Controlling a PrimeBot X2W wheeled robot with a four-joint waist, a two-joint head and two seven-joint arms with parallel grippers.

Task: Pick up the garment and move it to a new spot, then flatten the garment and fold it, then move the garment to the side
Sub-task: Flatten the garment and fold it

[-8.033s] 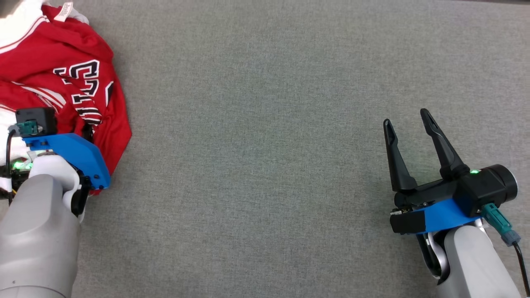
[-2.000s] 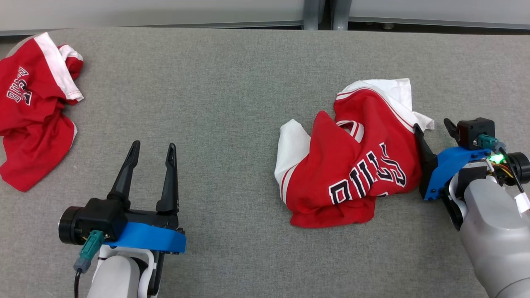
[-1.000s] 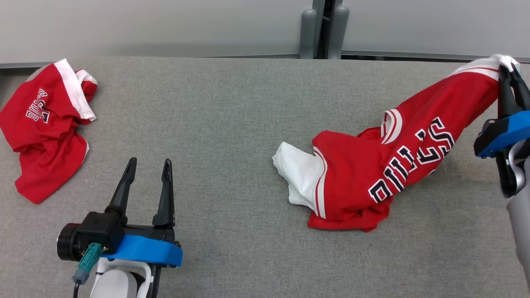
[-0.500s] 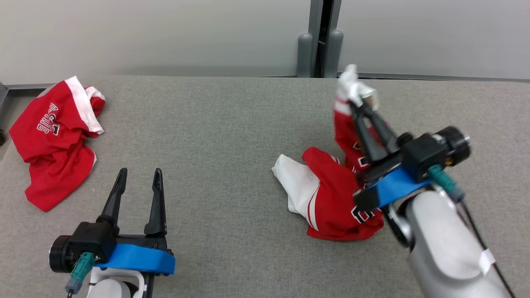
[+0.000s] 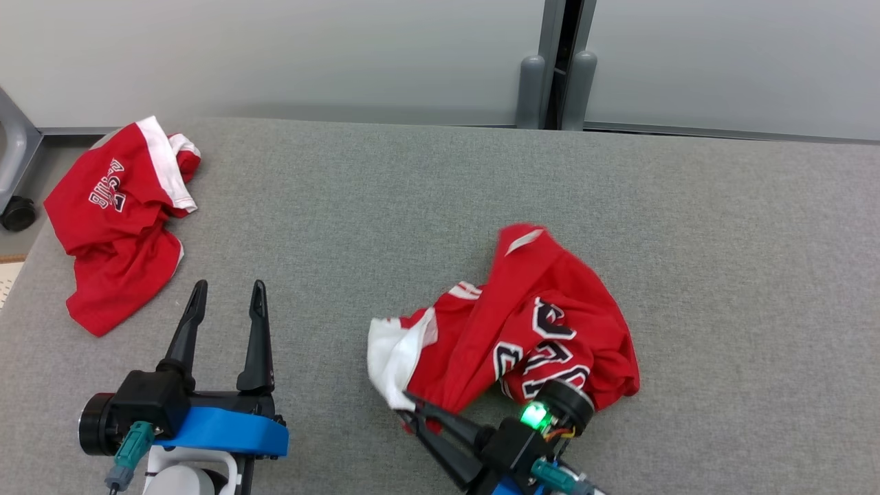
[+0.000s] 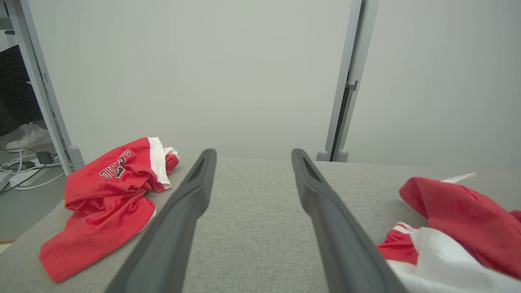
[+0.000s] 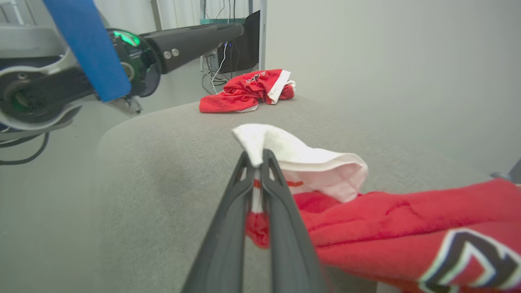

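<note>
Upper left: a spare red shirt (image 5: pixel 120 220) crumpled on the grey table (image 5: pixel 385 206); lower left: left gripper (image 5: pixel 228 285), fingers spread wide, empty. Centre: the red garment (image 5: pixel 543 316) heaped, its white hem (image 5: pixel 390 357) pinched by right gripper (image 5: pixel 407 405) at bottom centre. Best to drag low and steadily, keeping that pinch firm, toward open table.

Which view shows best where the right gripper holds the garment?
The right wrist view: close up, the right gripper is shut on the white edge of the garment. The head view shows that grip from above, smaller. The left wrist view shows part of the garment, at its right edge.
</note>
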